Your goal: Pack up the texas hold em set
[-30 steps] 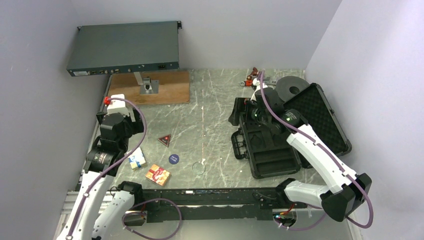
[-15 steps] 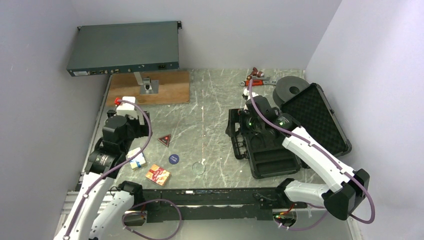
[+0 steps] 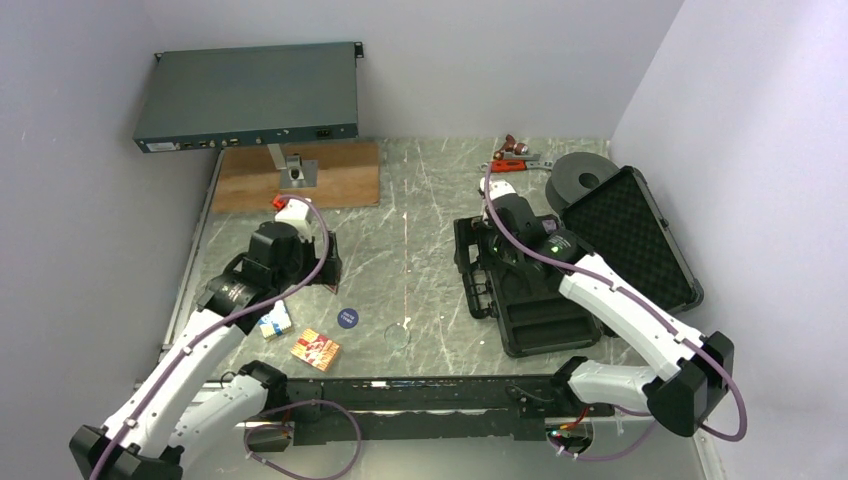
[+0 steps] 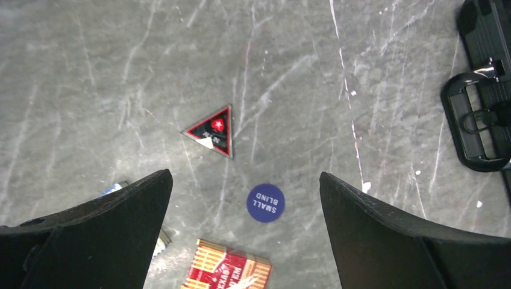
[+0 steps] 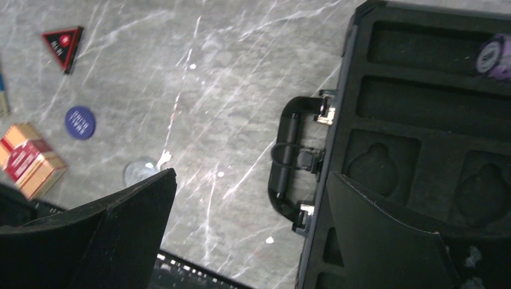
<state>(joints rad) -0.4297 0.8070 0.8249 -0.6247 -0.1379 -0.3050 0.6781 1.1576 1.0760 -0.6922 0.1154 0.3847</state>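
The red cardboard card box [image 4: 226, 272] runs off the left wrist view's bottom edge; the purple chip stack [image 5: 498, 55] (right wrist view) is clipped at the right.

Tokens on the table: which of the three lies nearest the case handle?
The clear disc, the see-through one; the blue disc and red triangle lie farther from the handle.
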